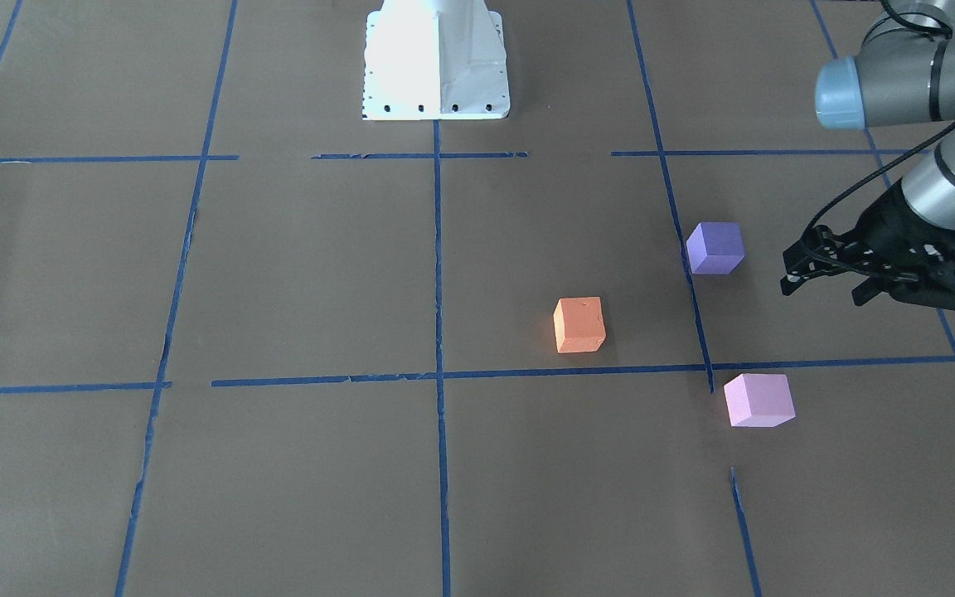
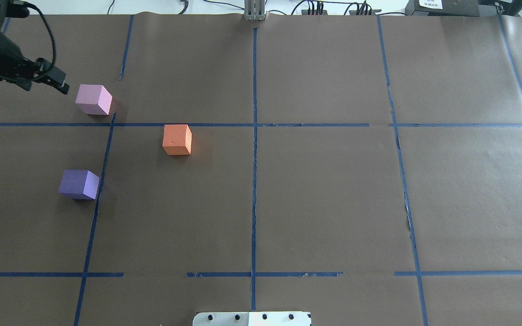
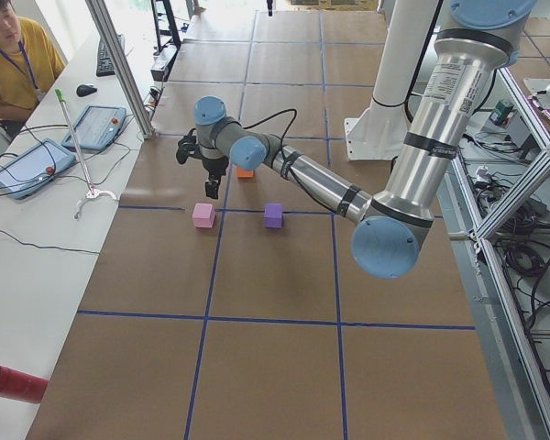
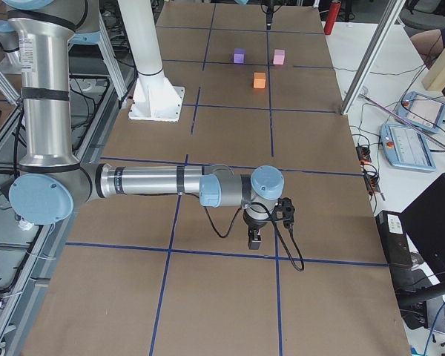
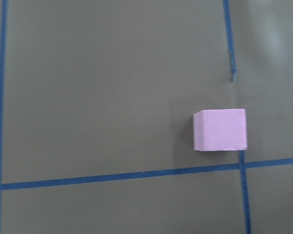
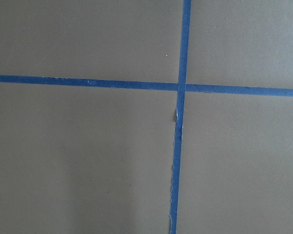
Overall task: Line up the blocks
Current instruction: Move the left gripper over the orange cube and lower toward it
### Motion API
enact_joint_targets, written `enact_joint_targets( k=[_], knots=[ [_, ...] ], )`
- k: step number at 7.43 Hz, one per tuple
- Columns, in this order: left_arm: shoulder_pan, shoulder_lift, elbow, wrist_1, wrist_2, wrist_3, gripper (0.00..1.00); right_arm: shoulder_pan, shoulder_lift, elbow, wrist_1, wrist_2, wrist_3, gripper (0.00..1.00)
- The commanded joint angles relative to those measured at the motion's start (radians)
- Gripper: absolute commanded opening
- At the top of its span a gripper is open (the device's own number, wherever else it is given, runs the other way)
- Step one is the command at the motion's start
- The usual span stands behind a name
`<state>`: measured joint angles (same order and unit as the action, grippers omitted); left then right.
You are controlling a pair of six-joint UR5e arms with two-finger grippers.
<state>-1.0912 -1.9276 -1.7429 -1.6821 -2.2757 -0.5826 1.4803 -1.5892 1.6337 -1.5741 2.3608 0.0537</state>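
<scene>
The left end effector point(image 1: 826, 293) is held above the bench point(image 1: 278, 274) with its fingers spread and nothing gripped between them. The pale pink block point(image 1: 759, 400) is seen on the bench just ahead of its fingertips and is not touched by them. In the left wrist view this block is placed to the right of centre, beside a crossing of blue tape lines point(image 5: 136, 174). The violet block point(image 1: 715, 247) is found near the same end effector, on the side toward the robot's base. The orange block point(image 1: 579, 324) is set farther off, toward the middle of the bench. A triangle rather than a line is formed by the three blocks, and none is touched by another. The right end effector point(image 4: 255, 241) is held well apart from all three, over another tape crossing point(image 6: 180, 87). Whether its fingers are spread or pressed together cannot be told.
</scene>
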Motion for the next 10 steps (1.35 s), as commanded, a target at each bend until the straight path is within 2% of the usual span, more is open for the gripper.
enact_joint_targets(
  k=[1, 2, 4, 5, 10],
  knots=[
    [0.167, -0.141, 0.041, 0.002, 0.082, -0.057, 1.0, 0.0, 0.0, 0.0, 0.0, 0.0, 0.0, 1.0],
    [0.209, -0.184, 0.066, 0.002, 0.093, -0.119, 1.0, 0.0, 0.0, 0.0, 0.0, 0.0, 0.0, 1.0],
    [0.287, -0.205, 0.071, 0.004, 0.201, -0.161, 1.0, 0.0, 0.0, 0.0, 0.0, 0.0, 0.0, 1.0],
    [0.33, -0.218, 0.083, 0.004, 0.226, -0.187, 1.0, 0.0, 0.0, 0.0, 0.0, 0.0, 0.0, 1.0],
    [0.349, -0.287, 0.197, 0.004, 0.225, -0.409, 1.0, 0.0, 0.0, 0.0, 0.0, 0.0, 0.0, 1.0]
  ],
)
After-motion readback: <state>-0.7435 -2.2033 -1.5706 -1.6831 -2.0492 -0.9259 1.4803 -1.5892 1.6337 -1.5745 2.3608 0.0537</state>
